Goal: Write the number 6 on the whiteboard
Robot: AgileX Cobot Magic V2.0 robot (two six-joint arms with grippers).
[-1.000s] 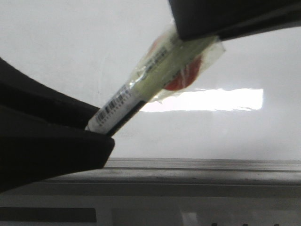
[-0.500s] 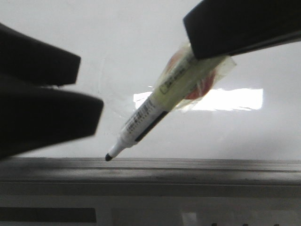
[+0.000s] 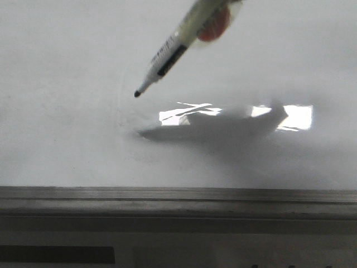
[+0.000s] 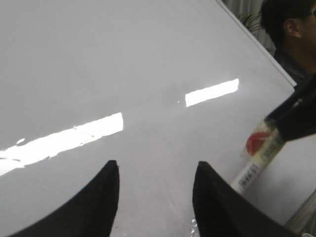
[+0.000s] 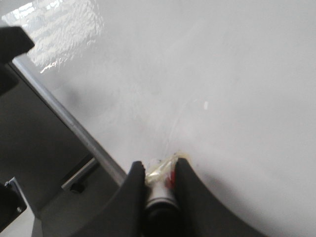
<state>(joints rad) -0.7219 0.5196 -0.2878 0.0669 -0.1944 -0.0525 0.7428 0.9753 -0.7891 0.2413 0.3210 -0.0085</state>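
The whiteboard (image 3: 67,139) is glossy white-grey, with a grey metal frame edge (image 3: 178,196) along the front. No drawn number 6 shows on it, only bright glare. My right gripper (image 5: 159,169) is shut on a white marker (image 3: 167,56) that has tape and a red patch on its barrel. The uncapped black tip (image 3: 136,94) points down-left and hovers above the board, apart from its shadow (image 3: 206,127). My left gripper (image 4: 155,170) is open and empty over the board, with the marker (image 4: 256,160) just to its side. Neither gripper shows in the front view.
A person (image 4: 289,34) sits beyond the board's far corner. In the right wrist view the frame edge (image 5: 69,118) runs diagonally, with dark floor and a stand part (image 5: 79,177) beyond it. A dark finger of the other arm (image 5: 14,42) shows at that view's corner.
The left gripper let go of the marker's tip end and withdrew out of the front view. The right gripper carried the uncapped marker up and away from the frame edge, over the board.
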